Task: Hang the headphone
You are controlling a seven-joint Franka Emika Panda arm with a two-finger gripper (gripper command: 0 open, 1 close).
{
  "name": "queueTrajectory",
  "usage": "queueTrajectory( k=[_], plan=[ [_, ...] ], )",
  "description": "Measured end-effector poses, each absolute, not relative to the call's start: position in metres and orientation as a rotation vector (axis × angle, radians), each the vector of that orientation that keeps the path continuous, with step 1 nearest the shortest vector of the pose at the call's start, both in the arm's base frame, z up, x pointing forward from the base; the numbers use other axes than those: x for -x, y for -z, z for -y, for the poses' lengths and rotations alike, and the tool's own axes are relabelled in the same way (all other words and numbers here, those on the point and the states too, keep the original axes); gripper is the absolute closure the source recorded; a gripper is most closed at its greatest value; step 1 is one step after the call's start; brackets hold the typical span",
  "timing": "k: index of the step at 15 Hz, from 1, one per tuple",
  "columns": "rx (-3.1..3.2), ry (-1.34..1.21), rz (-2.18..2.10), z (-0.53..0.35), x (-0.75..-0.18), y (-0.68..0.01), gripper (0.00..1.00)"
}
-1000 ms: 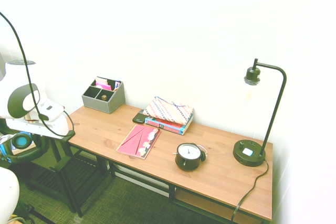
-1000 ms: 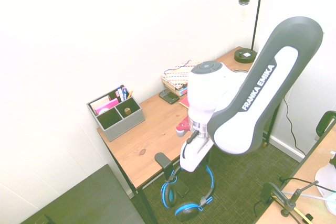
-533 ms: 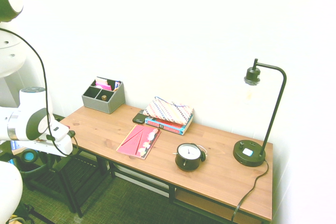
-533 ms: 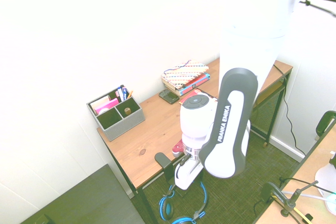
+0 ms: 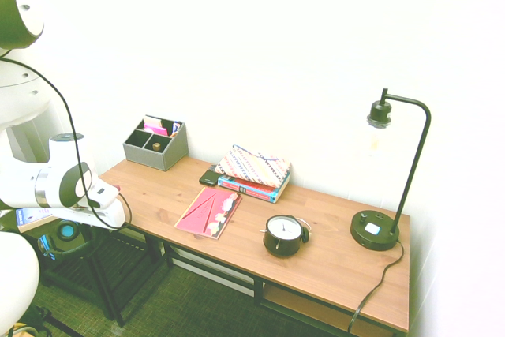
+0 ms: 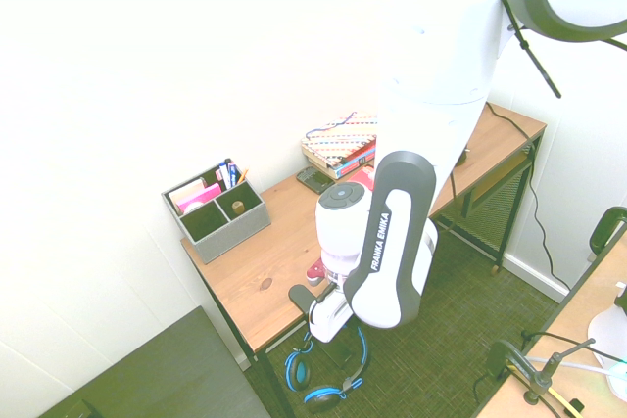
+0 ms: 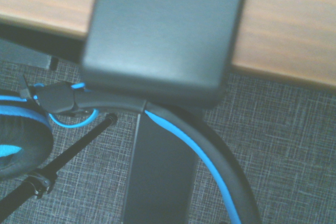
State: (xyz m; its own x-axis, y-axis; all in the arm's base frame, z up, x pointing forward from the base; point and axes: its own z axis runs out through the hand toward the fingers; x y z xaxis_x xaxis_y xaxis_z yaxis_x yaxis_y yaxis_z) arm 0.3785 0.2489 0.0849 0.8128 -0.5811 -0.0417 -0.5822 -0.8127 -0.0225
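The black hanger (image 6: pixel 303 298) sits at the end edge of the tabletop (image 5: pixel 323 266), with its dark post extending below. The headphones (image 6: pixel 321 397), black with blue trim, are below the hanger's top plate, ear cups lower than tabletop level. The gripper (image 6: pixel 338 332) is just beside the hanger; its fingers are pinching the headphones, though the contact point is hidden. In the wrist view, the headband (image 7: pixel 212 145) passes across the hanger's post near the end of the plate; whether it touches the hanger cannot be determined. Nearest the hanger on the tabletop, the grey organizer (image 6: pixel 230 227) holds stationery. Farther from the hanger are a dark handheld device (image 6: pixel 314 180), a red notebook (image 5: pixel 210 212), and books (image 5: pixel 251 188) bearing a patterned pouch (image 5: pixel 254 166). The face-up alarm clock (image 5: pixel 282 235) is well apart from the hanger, and the lamp (image 5: pixel 375 230) is farthest from it.
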Motion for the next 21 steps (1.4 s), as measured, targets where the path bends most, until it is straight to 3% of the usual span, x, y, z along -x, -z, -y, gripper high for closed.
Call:
queueTrajectory(
  k=[2,3,15,21],
  plan=[
    [2.960,-0.057,-0.955,-0.248,-0.379,-0.082,1.00],
    [2.960,-0.063,-0.962,-0.247,-0.380,-0.081,0.00],
    [2.922,-0.131,-0.988,-0.246,-0.386,-0.087,0.00],
    [2.874,-0.055,-0.968,-0.232,-0.412,-0.200,0.00]
  ],
)
